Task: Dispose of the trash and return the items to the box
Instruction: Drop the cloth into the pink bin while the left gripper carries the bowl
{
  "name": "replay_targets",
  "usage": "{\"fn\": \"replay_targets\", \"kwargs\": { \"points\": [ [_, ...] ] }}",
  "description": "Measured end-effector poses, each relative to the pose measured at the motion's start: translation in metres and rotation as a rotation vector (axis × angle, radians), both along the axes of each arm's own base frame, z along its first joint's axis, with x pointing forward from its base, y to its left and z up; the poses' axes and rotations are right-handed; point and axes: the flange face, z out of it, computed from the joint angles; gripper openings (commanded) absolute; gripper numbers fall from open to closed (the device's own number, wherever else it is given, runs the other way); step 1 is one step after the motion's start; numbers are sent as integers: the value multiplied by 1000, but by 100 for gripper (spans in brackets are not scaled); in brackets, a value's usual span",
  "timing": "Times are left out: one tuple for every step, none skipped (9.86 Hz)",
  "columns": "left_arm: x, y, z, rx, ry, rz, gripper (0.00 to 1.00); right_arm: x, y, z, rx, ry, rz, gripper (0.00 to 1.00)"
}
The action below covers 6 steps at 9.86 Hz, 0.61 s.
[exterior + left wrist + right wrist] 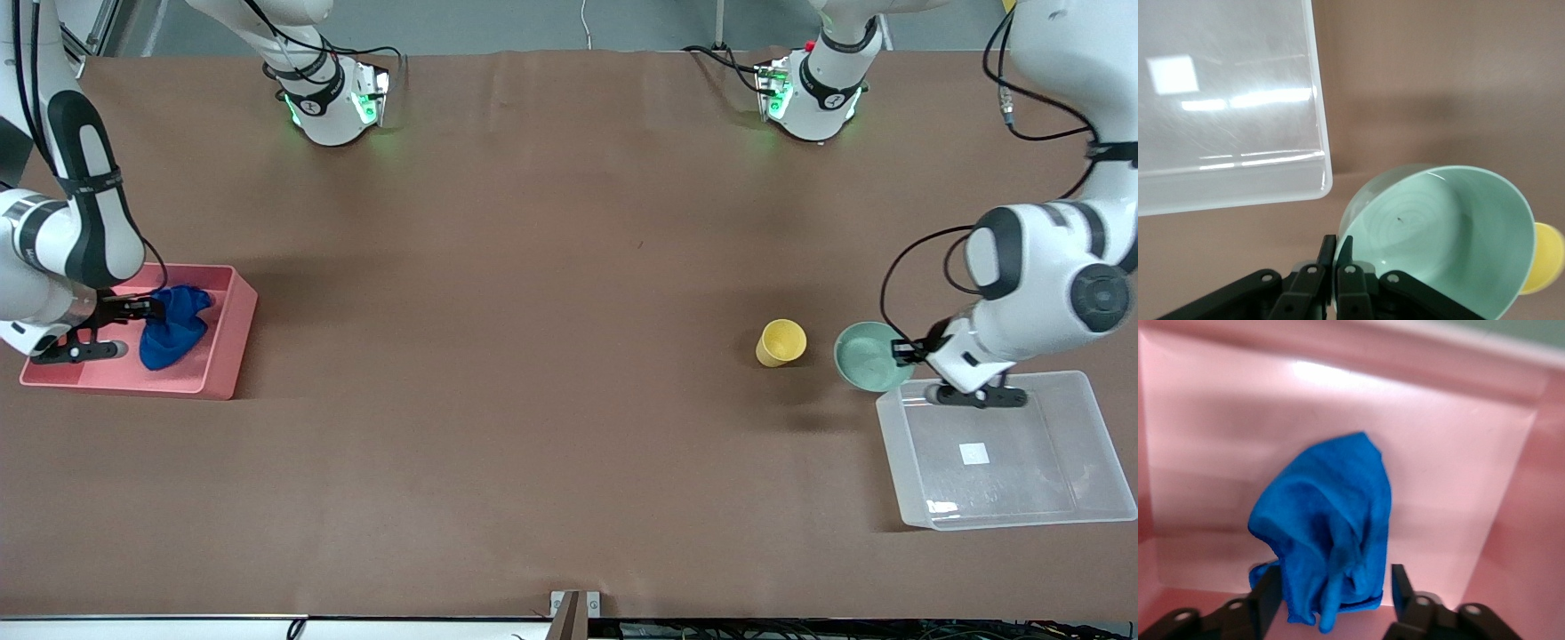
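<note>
Front view, clock-face: at nine o'clock the right gripper (pixel 133 309), over the pink opaque rectangular bin (pixel 233 342), has its jaws released around the royal-blue soft cloth rag (pixel 173 327) sagging into it. At three o'clock the left gripper (pixel 907 349) is clenched on the pale mint-green round bowl (pixel 869 356)'s rim, the small yellow cup (pixel 781 342) beside it. Next, likely, carry the bowl over the clear rectangular plastic tub (pixel 1049 511).
</note>
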Motion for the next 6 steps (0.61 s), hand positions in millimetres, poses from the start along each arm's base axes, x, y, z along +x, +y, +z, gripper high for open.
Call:
{"fn": "replay_targets", "kwargs": {
  "points": [
    [13, 2, 26, 0, -35, -8, 3, 11, 4, 38, -2, -14, -15, 100],
    [26, 5, 42, 1, -73, -26, 1, 23, 20, 90, -5, -35, -57, 100],
    [40, 13, 47, 3, -98, -40, 1, 34, 52, 149, -9, -63, -118, 100],
    [55, 29, 40, 6, -108, -62, 1, 44, 90, 201, -15, -102, -165, 100],
    [69, 53, 26, 8, -114, -90, 1, 50, 118, 242, 12, -158, -208, 100],
    [83, 83, 11, 11, -122, -108, 1, 50, 131, 276, 57, -200, -241, 100]
  ]
}}
